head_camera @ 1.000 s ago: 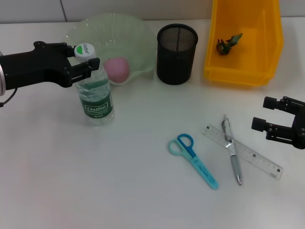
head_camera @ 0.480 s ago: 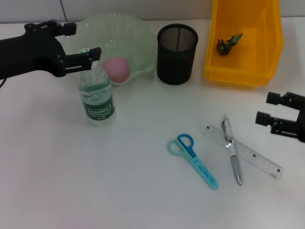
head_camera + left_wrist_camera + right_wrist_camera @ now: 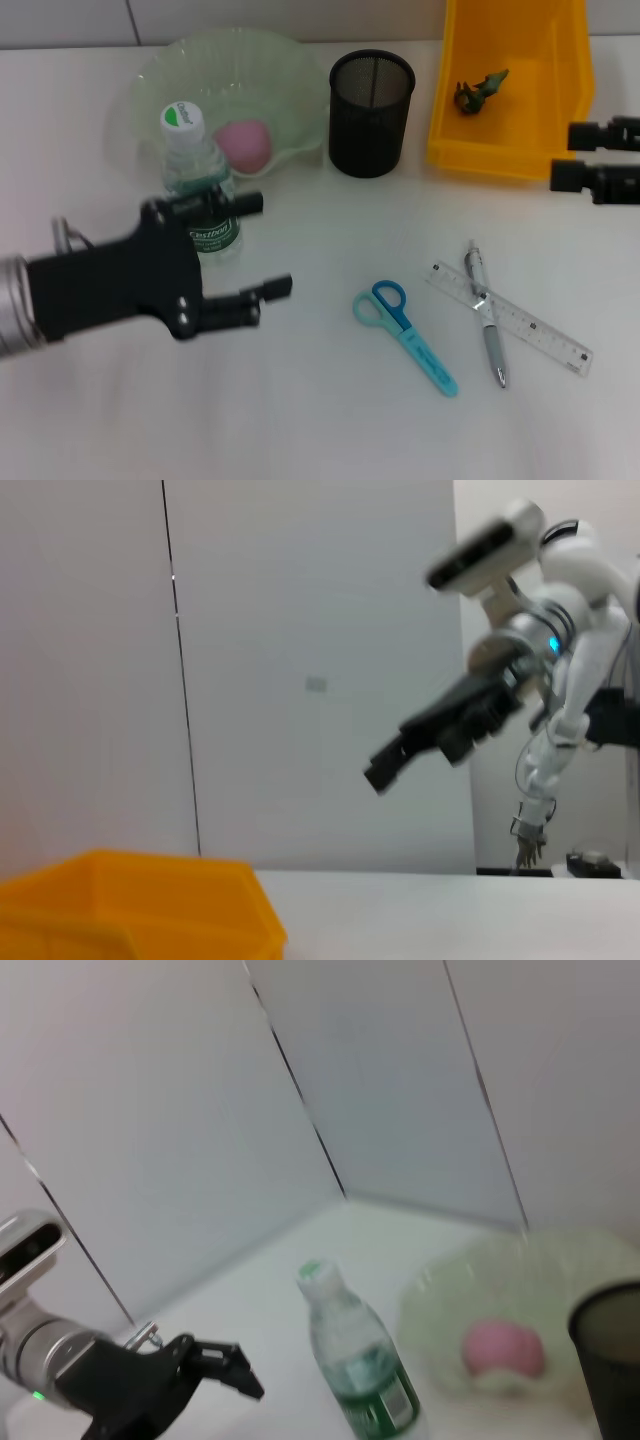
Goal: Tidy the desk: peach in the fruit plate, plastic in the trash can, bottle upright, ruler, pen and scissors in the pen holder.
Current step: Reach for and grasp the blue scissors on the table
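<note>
Bottle (image 3: 198, 180): upright on the desk, clear plastic with a green label and a white cap marked with green; it stands just behind the left gripper's upper finger, apart from it, and in front of the fruit plate's rim.
Desk (image 3: 300, 420): plain white surface, running back to a pale panelled wall with dark seams.
Room: the wrist views show light grey wall panels with thin vertical joints.
Fruit plate (image 3: 290, 90): pale green, wavy-edged, beyond the left gripper; the pink peach (image 3: 245, 143) lies inside it, just past the bottle.
Pen holder (image 3: 371, 113): black mesh cup, upright, between the plate and the trash can.
Trash can (image 3: 520, 120): yellow bin at the back, just beside the right gripper; a small dark green crumpled piece of plastic (image 3: 481, 90) lies in it.
Scissors (image 3: 405, 335): light blue handles, lying flat, to the right of the left gripper and well apart from it.
Pen (image 3: 486, 315): silver, lying across the clear ruler (image 3: 515, 318), touching it; both are nearer the robot than the right gripper.
Left gripper (image 3: 262, 245): black, well above the desk, pointing to the right; its two fingers are spread apart with nothing between them.
Left arm: comes in from the left edge with a silver wrist cuff, held roughly level.
Right gripper (image 3: 590, 155): black, at the right edge next to the bin's front corner, fingers apart and holding nothing.
</note>
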